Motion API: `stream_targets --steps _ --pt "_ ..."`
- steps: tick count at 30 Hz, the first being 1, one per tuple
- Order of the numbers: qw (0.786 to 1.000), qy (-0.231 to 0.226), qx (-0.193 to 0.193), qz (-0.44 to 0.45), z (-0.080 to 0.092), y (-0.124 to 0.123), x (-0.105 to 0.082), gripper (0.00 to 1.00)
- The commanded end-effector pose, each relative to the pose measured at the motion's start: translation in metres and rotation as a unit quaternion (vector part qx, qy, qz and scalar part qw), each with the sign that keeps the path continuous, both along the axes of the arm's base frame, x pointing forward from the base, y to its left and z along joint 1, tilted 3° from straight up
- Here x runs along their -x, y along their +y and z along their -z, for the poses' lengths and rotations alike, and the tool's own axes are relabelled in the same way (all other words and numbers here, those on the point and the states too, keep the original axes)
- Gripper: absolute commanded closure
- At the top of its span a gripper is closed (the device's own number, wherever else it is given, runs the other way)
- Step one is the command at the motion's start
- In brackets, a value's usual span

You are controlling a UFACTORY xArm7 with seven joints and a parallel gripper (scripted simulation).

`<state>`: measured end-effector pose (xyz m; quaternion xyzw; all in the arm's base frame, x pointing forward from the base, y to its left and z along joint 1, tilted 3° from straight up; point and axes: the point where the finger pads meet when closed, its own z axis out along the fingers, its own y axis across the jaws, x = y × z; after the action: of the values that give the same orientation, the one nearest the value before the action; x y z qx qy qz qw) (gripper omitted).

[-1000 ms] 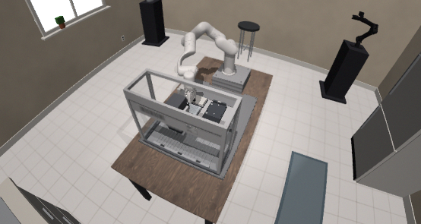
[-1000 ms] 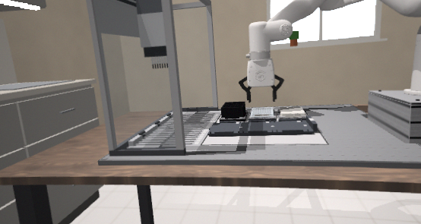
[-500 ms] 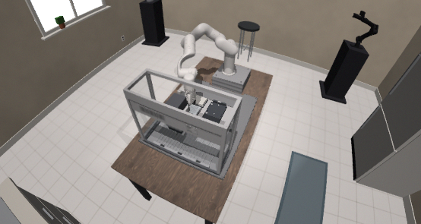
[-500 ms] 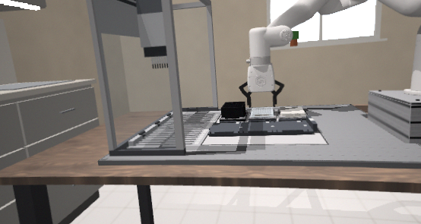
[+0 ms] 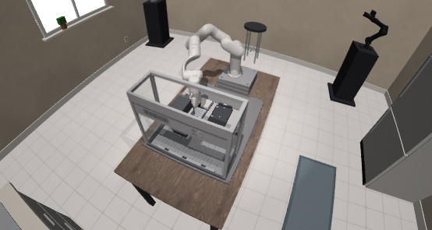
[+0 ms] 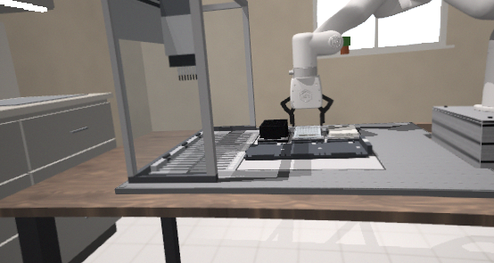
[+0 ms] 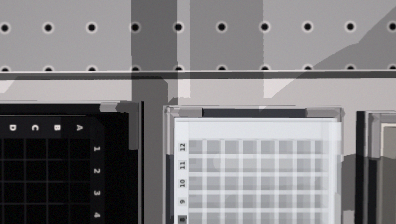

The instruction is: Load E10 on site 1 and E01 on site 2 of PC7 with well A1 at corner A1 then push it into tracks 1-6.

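1. At the left of the exterior view stands the instrument frame (image 6: 202, 74) over the loading rails (image 6: 209, 152), on a grey perforated base plate (image 6: 401, 172) that rests on a wooden table (image 6: 89, 199)
2. Next comes the row of nests: the black deep-well block E07 (image 6: 273, 128) sits in its nest at the rail end of the row, and the wrist view shows its lettered and numbered corner (image 7: 65, 170)
3. The clear 96-well plate E01 (image 6: 308, 132) lies in the middle nest, just beside E07 but apart from it; in the wrist view (image 7: 260, 170) it sits inside the nest's corner locators, its row numbers along the left edge
4. The gripper (image 6: 307, 115) hangs straight above E01 with its fingers spread fully, one fingertip on each side of the plate, close over it; nothing is between them
5. The pale 384-well plate E10 (image 6: 342, 132) lies in the last nest, seen only as an edge (image 7: 385, 165) in the wrist view
6. The dark carrier PC7 (image 6: 312, 151) lies on the apron (image 6: 339, 164) in front of the nests, its sites bare; it is not in the rails
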<state>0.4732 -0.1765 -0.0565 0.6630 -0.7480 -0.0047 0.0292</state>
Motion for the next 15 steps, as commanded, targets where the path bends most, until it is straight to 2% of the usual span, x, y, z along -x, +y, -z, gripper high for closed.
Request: stream_targets --steps 1,15 --pt "1.0 -0.002 0.0 0.0 0.001 -0.0002 -0.0012 0.0" --pt "1.0 -0.002 0.0 0.0 0.0091 -0.0004 -0.0009 0.0"
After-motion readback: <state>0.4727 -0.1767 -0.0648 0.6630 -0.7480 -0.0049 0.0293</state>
